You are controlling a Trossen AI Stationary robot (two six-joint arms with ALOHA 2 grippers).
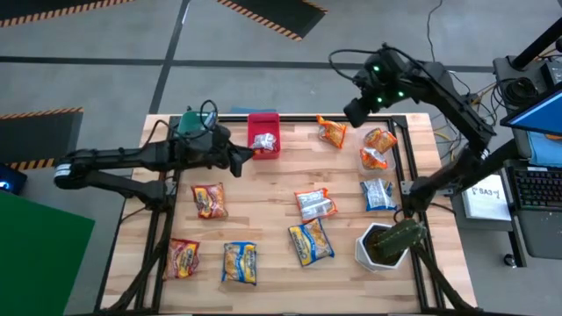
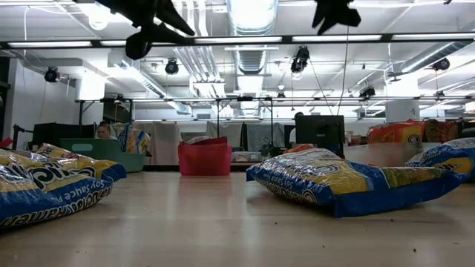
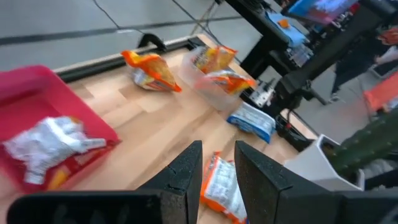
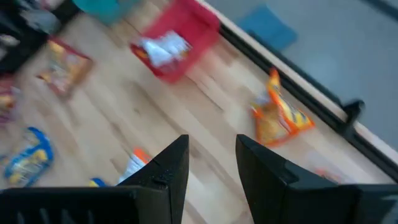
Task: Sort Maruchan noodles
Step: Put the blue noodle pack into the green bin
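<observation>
Several Maruchan noodle packets lie flat on the wooden table: two red ones [image 1: 209,200] [image 1: 183,257], two yellow-and-blue [image 1: 239,262] [image 1: 310,241], a silver-and-orange one [image 1: 314,204], a silver-and-blue one [image 1: 378,193] and an orange one [image 1: 332,132]. A silver packet [image 1: 263,140] lies in the red bin [image 1: 263,121]. My left gripper [image 1: 246,158] [image 3: 217,146] hangs slightly open and empty just left of the red bin. My right gripper [image 1: 353,112] [image 4: 212,140] is open and empty, raised above the far right, beside the orange packet [image 4: 280,121].
A clear tray [image 1: 379,149] holding orange packets sits at the right edge. A teal bin [image 1: 187,123] stands at the far left under my left arm. A white pot with a green plant [image 1: 386,244] stands at the near right corner.
</observation>
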